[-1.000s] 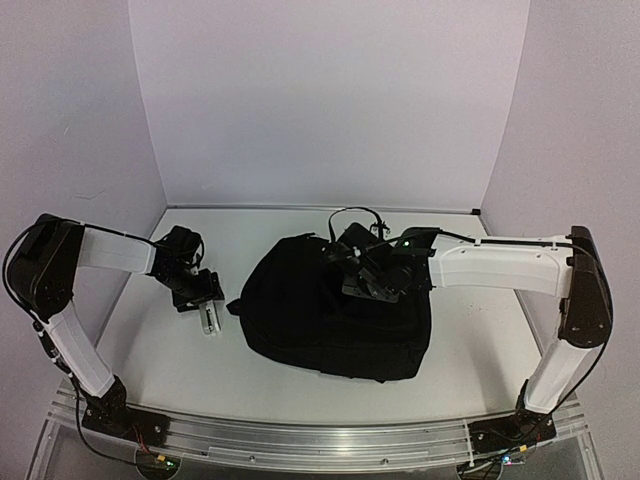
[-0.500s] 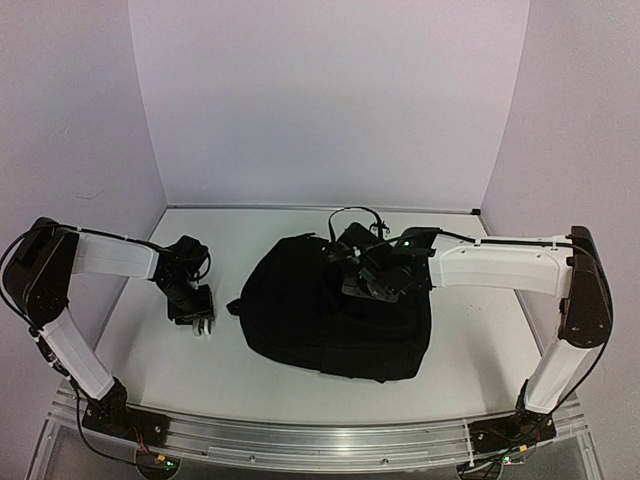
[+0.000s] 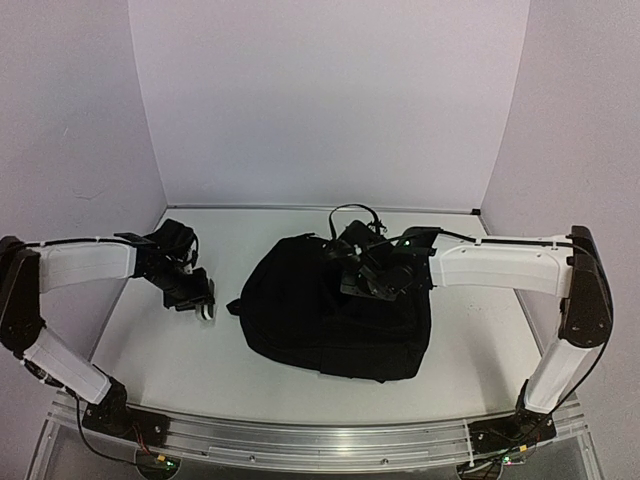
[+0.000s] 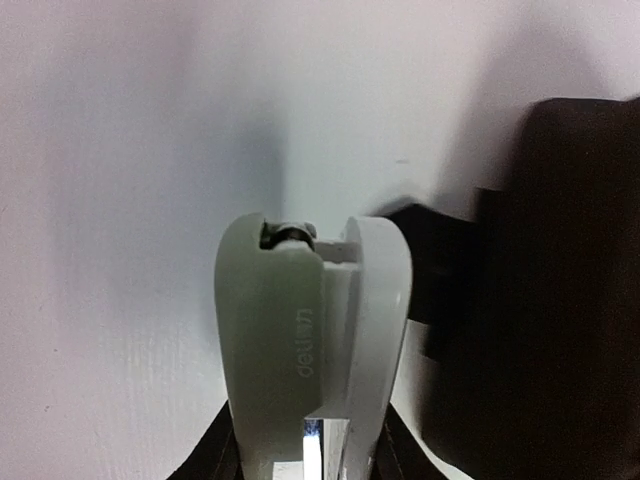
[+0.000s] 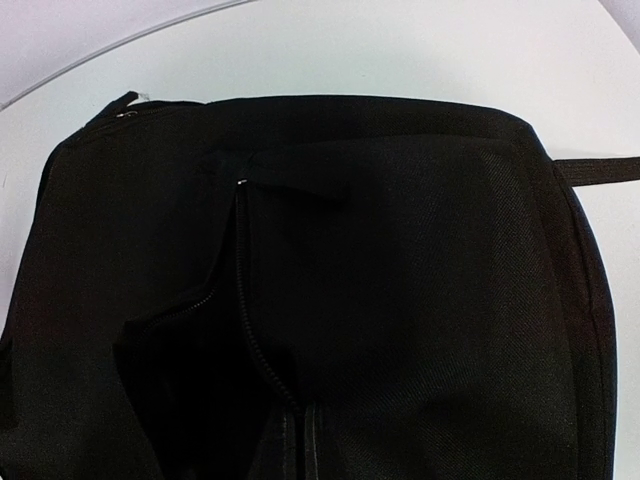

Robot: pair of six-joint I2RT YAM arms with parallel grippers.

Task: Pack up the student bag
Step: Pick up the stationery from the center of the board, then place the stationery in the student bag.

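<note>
Evidently the left hand (image 4: 315, 235) was partly open, holding a small white and grey object; the right hand (image 3: 362, 283), over the student bag (image 3: 320, 320), I couldn't judge.

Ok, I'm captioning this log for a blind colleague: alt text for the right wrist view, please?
A large black soft fabric backpack fills almost the whole frame, lying on a white table. A zip runs down its left half and looks partly open.

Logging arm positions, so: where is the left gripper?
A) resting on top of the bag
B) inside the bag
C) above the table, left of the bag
C: the top view shows the left gripper over the table, beside the student bag, not on it.
</note>
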